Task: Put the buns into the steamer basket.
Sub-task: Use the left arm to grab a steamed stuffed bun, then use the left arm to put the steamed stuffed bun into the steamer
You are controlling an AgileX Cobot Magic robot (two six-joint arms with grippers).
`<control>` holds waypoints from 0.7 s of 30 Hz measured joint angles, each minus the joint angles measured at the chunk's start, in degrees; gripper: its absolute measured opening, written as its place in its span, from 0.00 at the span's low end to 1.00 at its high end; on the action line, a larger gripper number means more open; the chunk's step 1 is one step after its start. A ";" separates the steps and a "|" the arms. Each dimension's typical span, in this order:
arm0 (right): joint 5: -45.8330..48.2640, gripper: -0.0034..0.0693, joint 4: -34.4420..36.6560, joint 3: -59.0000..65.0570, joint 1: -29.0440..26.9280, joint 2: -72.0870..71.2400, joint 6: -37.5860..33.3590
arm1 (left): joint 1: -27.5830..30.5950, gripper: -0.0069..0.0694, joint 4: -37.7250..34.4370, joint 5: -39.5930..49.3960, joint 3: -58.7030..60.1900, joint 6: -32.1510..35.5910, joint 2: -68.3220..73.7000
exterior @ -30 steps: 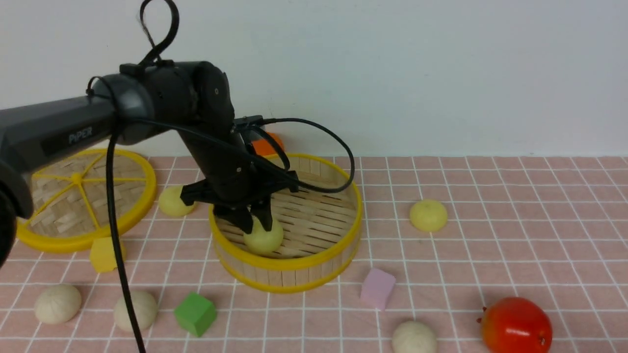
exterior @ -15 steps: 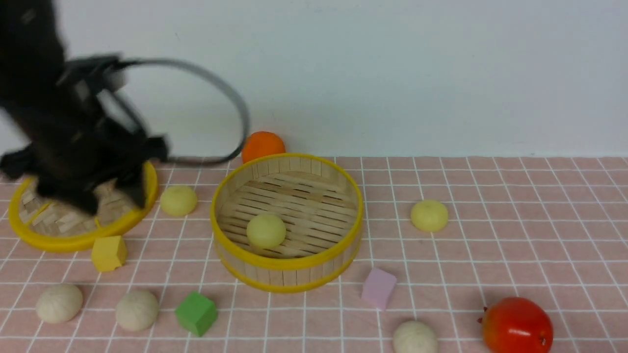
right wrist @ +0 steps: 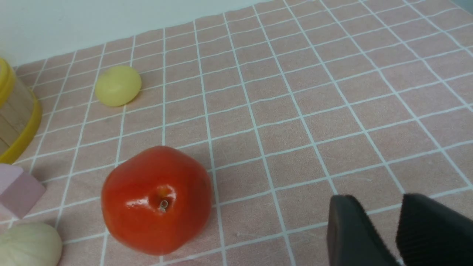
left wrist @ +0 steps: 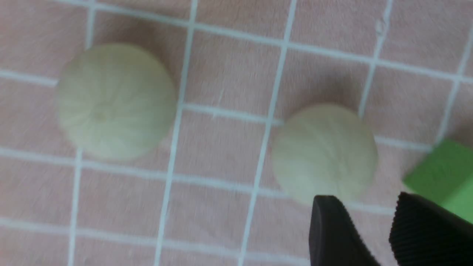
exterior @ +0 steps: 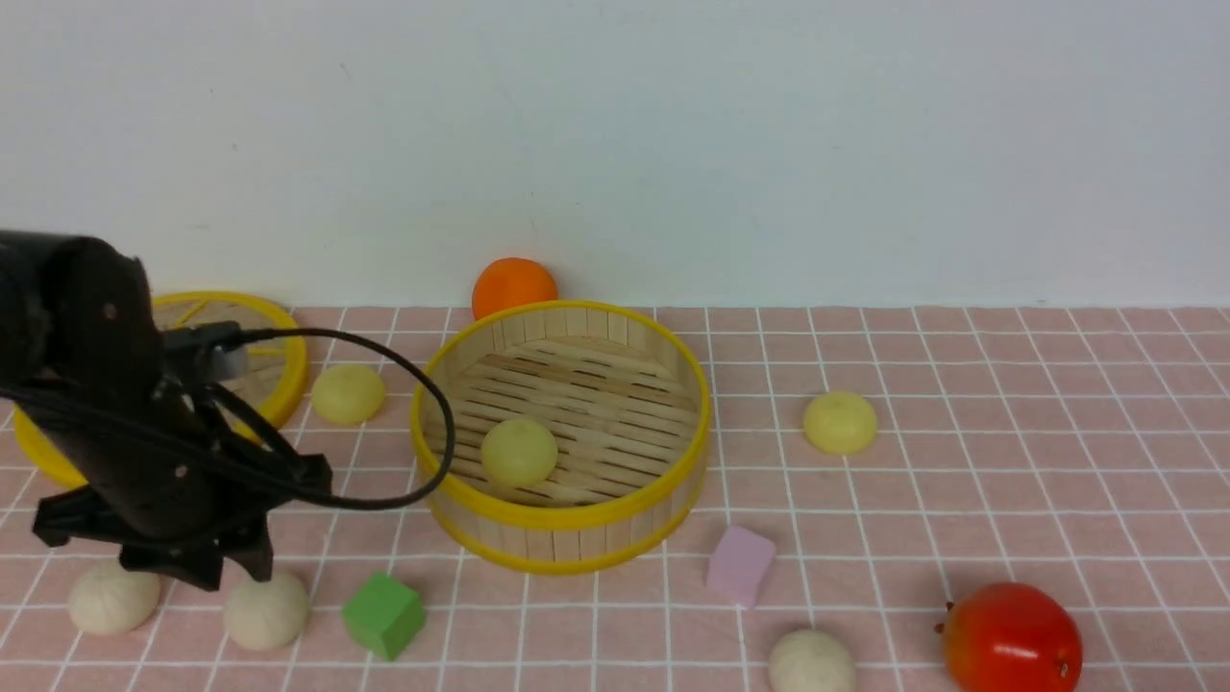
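Observation:
The steamer basket [exterior: 567, 521] stands mid-table with one pale yellow bun [exterior: 519, 452] lying on its slats. Two more yellow buns rest on the cloth, one left of the basket [exterior: 348, 394] and one to its right [exterior: 839, 421]. Off-white buns lie at the front left [exterior: 113, 596] [exterior: 266, 608] and front centre [exterior: 812, 661]. My left gripper [exterior: 233, 573] hangs open and empty just above the two front-left buns [left wrist: 115, 100] [left wrist: 325, 151]; in the left wrist view that gripper [left wrist: 366, 201] is nearest the right-hand one. My right gripper [right wrist: 377, 205] is open over bare cloth, holding nothing.
A green cube [exterior: 382, 615] sits right beside the left gripper. The flat lid [exterior: 279, 370] lies at the back left, partly behind the arm. An orange ball [exterior: 514, 285] is behind the basket. A pink cube [exterior: 739, 565] and a red tomato [exterior: 1011, 639] lie at the front right.
The left gripper let go of the yellow bun inside the basket, swung away to the left, and has come down at the front left over the off-white buns.

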 joint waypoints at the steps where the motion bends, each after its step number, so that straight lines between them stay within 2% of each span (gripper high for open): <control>1: 0.00 0.38 0.00 0.00 0.00 0.00 0.00 | 0.00 0.46 0.15 -0.80 0.00 0.00 0.89; 9: 0.00 0.38 0.00 0.00 0.00 0.00 0.00 | 0.00 0.46 1.60 -3.97 0.00 0.00 5.48; 13: 0.00 0.38 0.00 0.00 0.00 0.00 0.00 | 0.00 0.42 1.60 -4.24 0.00 0.00 7.04; 19: 0.00 0.38 0.00 0.00 0.00 0.00 0.00 | 0.00 0.20 1.60 -1.83 -1.33 0.06 7.12; 21: 0.00 0.38 0.00 0.00 0.00 0.00 0.00 | 0.00 0.11 1.21 1.94 -3.84 0.06 7.12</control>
